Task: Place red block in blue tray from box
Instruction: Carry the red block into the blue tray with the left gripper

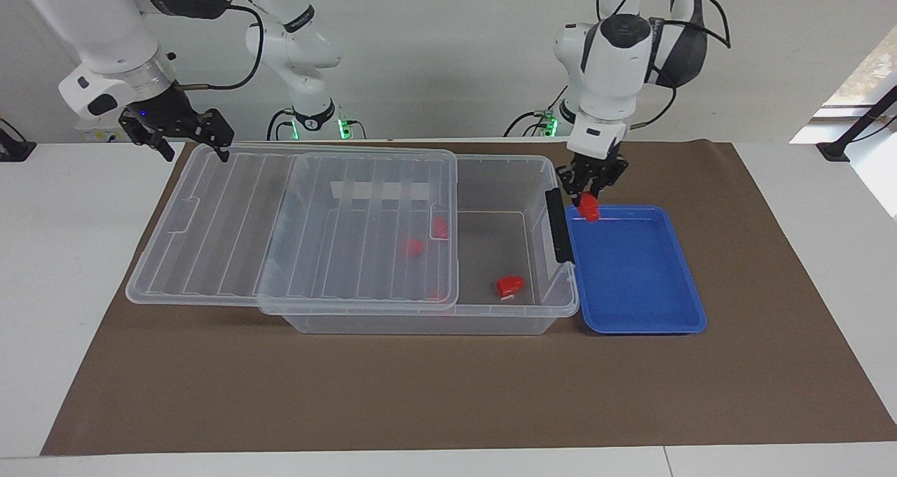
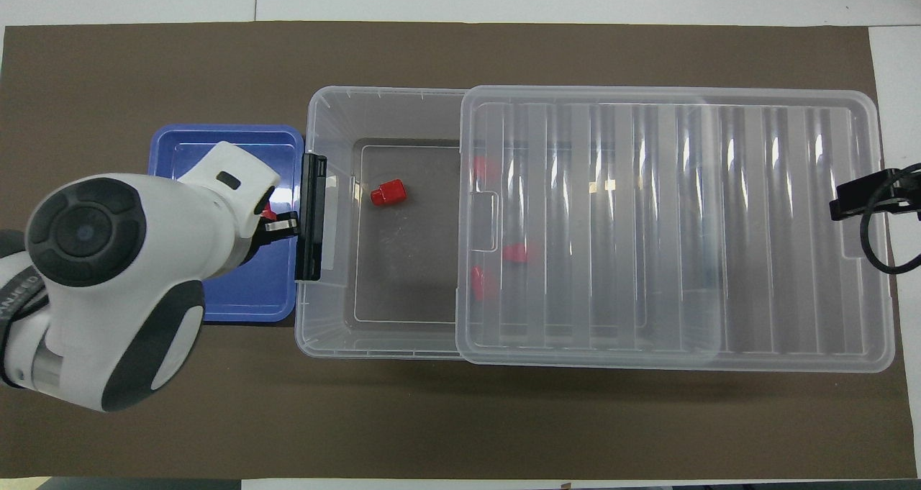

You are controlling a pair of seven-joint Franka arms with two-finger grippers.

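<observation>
Most of the job looked done — the left hand gripped the red block over the blue tray's corner nearest the box, release still to come. The right hand, fingers apart, waited over the ribbed clear lid, slid aside. Stubby glossy blocks remained inside the translucent box

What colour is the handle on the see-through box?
Black latch handle, clearest in the overhead view.
</observation>
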